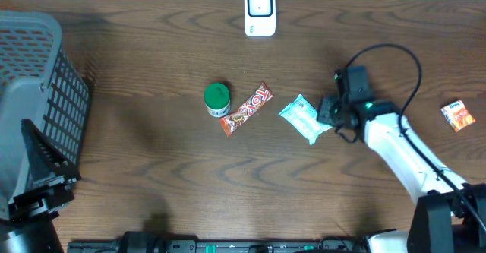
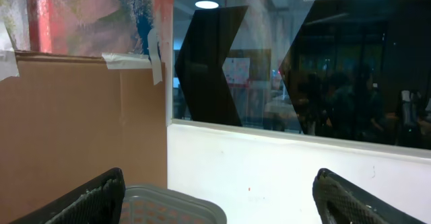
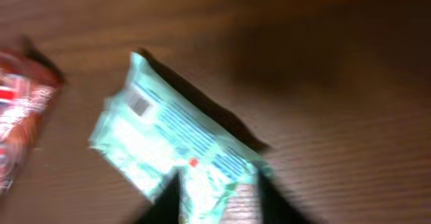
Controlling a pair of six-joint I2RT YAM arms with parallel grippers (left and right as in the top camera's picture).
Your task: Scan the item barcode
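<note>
Teal packet (image 1: 305, 118): on worktop (image 1: 152, 177), centre-right, well apart from scanner (image 1: 260, 11) top centre. R fingers (image 3: 161, 204) part-open astride it; L fingers (image 2: 87, 200) wide, empty. Scan pending.

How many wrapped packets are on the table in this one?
3: a red candy bar near the middle, a teal packet just right of it, and a small orange packet at the far right edge. The basket on the left could hide more.
</note>
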